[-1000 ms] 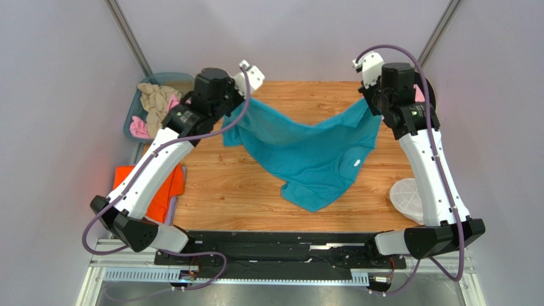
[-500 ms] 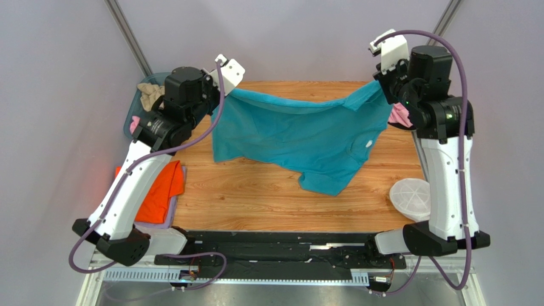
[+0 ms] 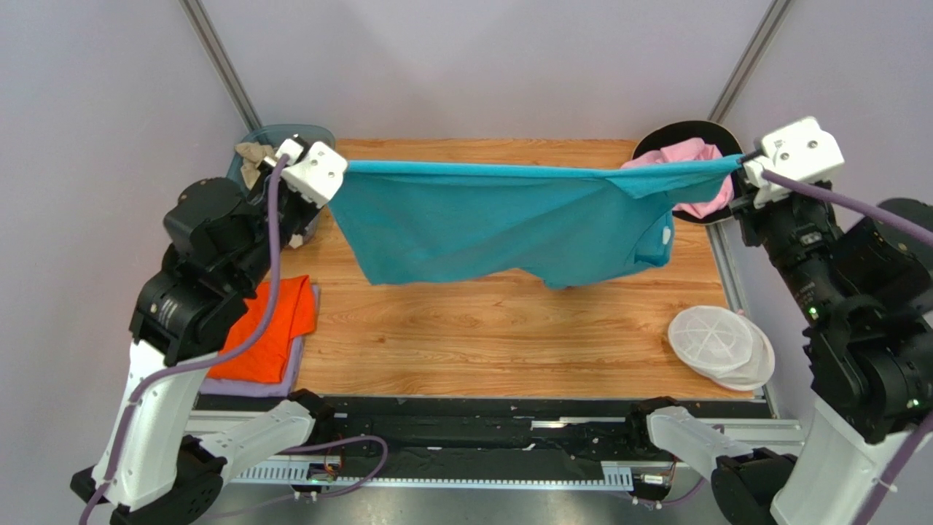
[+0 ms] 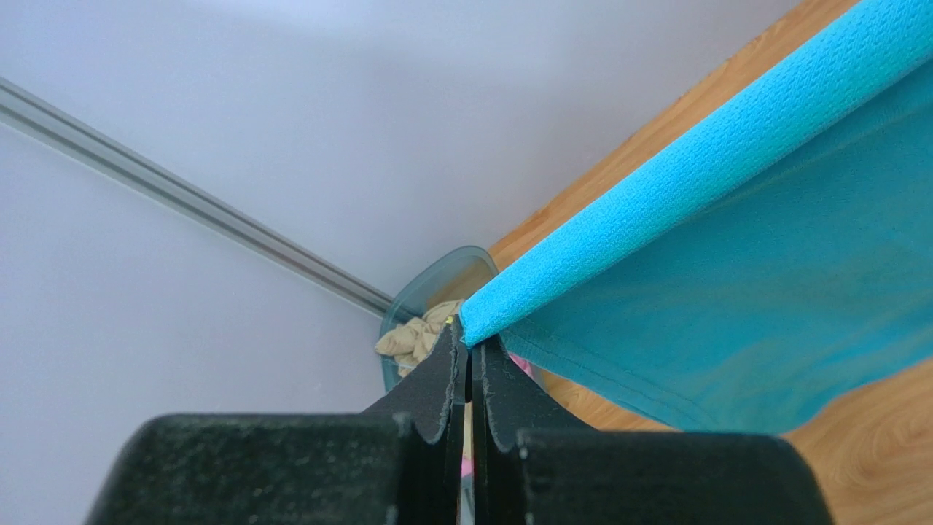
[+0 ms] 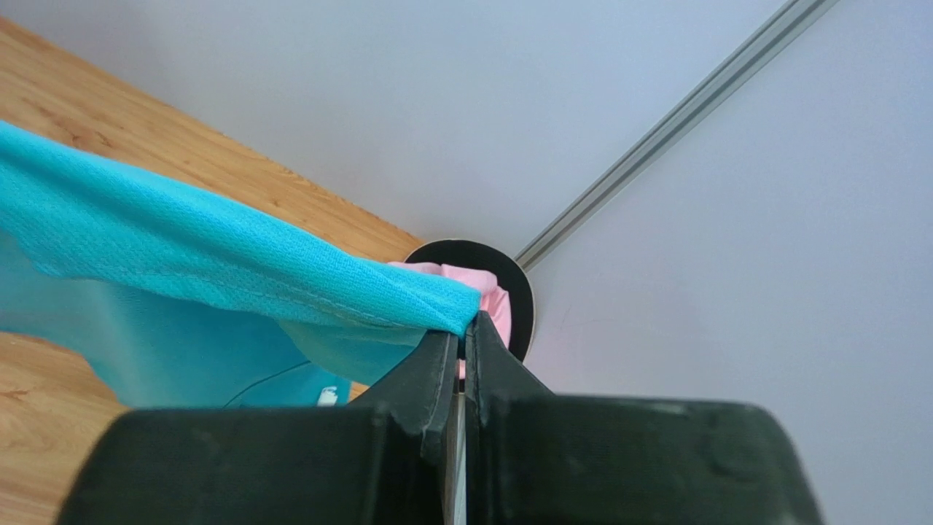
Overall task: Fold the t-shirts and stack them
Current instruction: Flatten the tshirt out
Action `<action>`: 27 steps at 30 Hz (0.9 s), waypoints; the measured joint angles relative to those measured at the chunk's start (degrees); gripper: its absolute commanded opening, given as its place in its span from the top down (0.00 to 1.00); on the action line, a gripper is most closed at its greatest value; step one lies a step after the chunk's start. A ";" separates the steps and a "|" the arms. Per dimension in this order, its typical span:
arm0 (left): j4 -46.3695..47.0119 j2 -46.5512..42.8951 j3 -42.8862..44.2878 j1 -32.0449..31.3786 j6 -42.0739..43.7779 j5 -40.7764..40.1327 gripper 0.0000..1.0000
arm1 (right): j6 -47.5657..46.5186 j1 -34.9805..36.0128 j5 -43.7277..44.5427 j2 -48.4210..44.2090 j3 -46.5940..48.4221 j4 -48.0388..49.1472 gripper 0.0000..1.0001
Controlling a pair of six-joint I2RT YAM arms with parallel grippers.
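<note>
Teal t-shirt stretched taut in air above tabletop, left hand clamped tight on one top corner, right hand clamped on the other, folded orange shirt beside tabletop's left edge

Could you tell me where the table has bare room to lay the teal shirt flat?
The widest bare wood is the table middle, between the orange stack at left and the white cap at right. The far corners are crowded by the clothes bin and the black bin. The teal shirt hangs stretched over the far half.
</note>
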 measured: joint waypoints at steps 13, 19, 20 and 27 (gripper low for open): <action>5.27 0.52 -1.70 2.29 2.62 -2.27 1.00 | -0.44 0.04 2.82 1.29 -6.82 4.39 1.00; 9.31 18.14 7.32 14.56 0.35 1.25 1.00 | -0.59 -0.94 4.52 13.81 -3.67 10.21 1.00; 9.81 21.42 9.51 15.87 -0.31 1.75 1.00 | -0.46 -1.27 4.48 16.57 -2.14 11.21 1.00; 8.50 37.86 23.04 19.30 -3.65 3.85 1.00 | -0.11 -4.20 4.33 33.38 12.61 14.45 1.00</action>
